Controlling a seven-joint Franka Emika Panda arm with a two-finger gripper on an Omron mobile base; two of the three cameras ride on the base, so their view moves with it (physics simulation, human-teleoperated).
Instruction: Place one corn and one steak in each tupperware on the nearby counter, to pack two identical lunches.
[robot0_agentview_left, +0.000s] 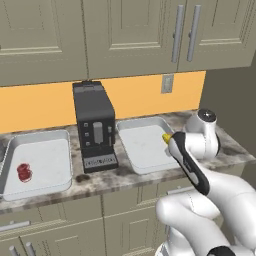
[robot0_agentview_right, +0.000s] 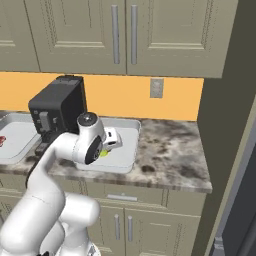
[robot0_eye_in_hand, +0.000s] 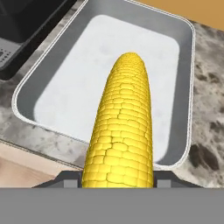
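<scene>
Corn cob (robot0_eye_in_hand: 120, 127) fills our near view, clamped in our pincer (robot0_agentview_left: 168, 140) and hanging over the right-hand tupperware (robot0_eye_in_hand: 180, 65), the tray just right of the black coffee machine (robot0_agentview_left: 95, 125). We judge a release from this height could let the cob bounce or roll over the low rim onto the tabletop (robot0_agentview_right: 170, 150). Left of the machine, the other tupperware (robot0_agentview_left: 45, 187) holds a red steak (robot0_agentview_left: 23, 172). We can read no writing anywhere.

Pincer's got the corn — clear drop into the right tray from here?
Probably yes. The pincer, shut on the corn, hangs over the right tray, which looks bare; the coffee machine stands off to the side.
</scene>
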